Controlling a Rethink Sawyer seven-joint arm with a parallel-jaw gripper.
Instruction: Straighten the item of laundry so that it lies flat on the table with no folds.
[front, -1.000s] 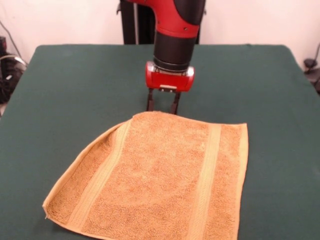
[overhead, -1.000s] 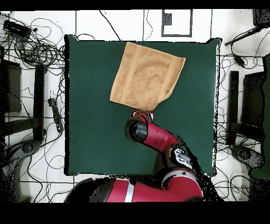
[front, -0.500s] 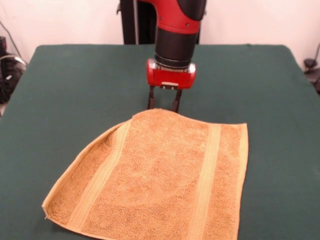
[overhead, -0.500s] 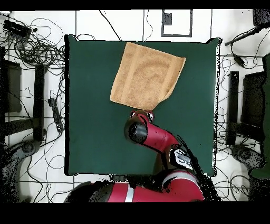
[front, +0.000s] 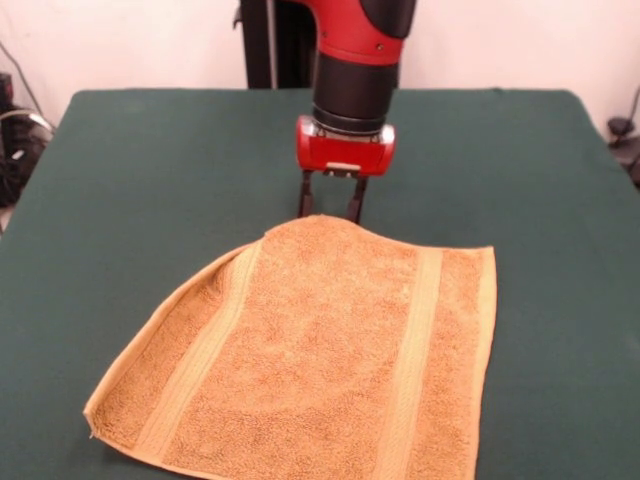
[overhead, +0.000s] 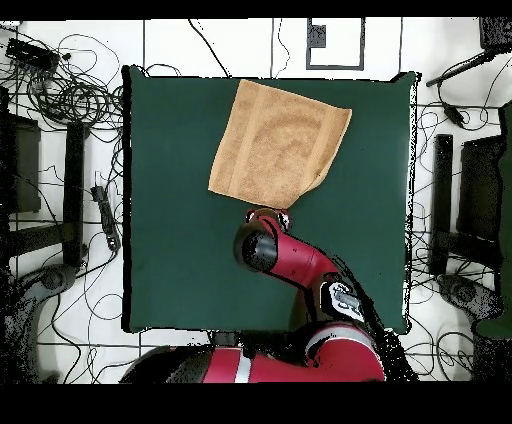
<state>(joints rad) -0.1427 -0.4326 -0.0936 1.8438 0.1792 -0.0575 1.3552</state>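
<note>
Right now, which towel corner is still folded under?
The far-left one in the front view, by the gripper: the towel edge there curves instead of making a square corner.

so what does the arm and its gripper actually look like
The arm is glossy red with black sections, rounded and tubular; its last segment is a black cylinder. The gripper has a boxy red body with a small pale plate on its face, and two thin dark fingers below it.
</note>
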